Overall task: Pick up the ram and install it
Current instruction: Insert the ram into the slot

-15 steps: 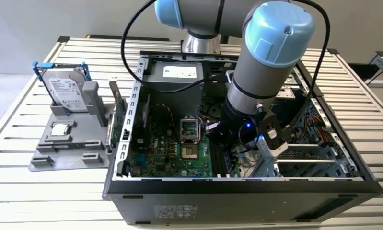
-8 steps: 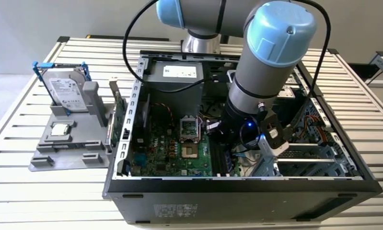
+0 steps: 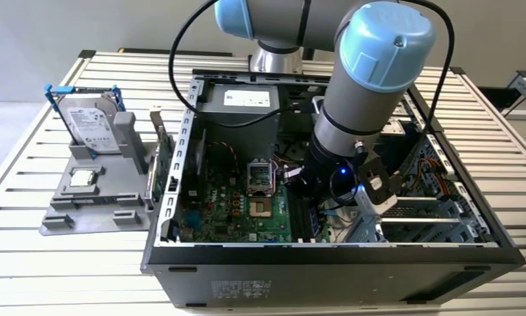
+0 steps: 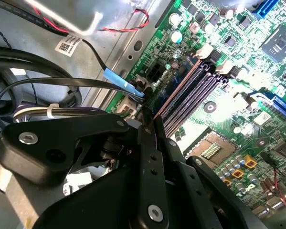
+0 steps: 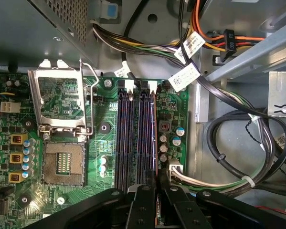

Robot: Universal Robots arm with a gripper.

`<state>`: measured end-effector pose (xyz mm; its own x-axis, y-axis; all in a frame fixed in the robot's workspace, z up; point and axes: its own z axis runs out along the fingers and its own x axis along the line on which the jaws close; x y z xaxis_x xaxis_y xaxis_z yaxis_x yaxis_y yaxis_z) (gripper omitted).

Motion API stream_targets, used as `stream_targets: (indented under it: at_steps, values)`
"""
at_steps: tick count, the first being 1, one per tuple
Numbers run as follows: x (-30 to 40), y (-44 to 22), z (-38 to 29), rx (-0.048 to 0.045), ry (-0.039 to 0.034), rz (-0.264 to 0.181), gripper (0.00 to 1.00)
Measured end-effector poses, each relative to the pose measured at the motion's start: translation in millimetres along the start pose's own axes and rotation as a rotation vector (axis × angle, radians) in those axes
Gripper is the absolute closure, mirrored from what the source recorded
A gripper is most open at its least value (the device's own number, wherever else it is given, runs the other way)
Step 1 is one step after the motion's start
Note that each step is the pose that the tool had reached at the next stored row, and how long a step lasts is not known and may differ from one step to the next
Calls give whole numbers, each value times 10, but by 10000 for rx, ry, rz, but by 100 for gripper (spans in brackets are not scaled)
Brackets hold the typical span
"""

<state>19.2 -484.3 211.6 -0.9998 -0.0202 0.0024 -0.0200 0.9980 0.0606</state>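
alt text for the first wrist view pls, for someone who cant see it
The black tool reaches into an open computer case, its fingers closed on the thin edge of the ram, which stands in line with the outermost of the memory slots on the green motherboard. Beside the slots sits an empty processor socket with its latch frame raised, and bundled cables run along the other side.

An open computer case (image 3: pixel 333 263) lies on the slatted bench (image 3: pixel 34 263). Inside it, a green motherboard (image 3: pixel 236 207) carries an empty processor socket (image 5: pixel 62 164) with its retention frame (image 5: pixel 61 102) raised. A grey holder (image 3: pixel 91 197) beside the case supports an upright hard drive (image 3: pixel 91 128).
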Motion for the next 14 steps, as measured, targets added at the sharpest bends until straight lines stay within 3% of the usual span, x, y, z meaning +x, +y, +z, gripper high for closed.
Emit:
stream_targets:
  at_steps: [14]
  values:
    - [-57,-2,-12,-10,194,11,100]
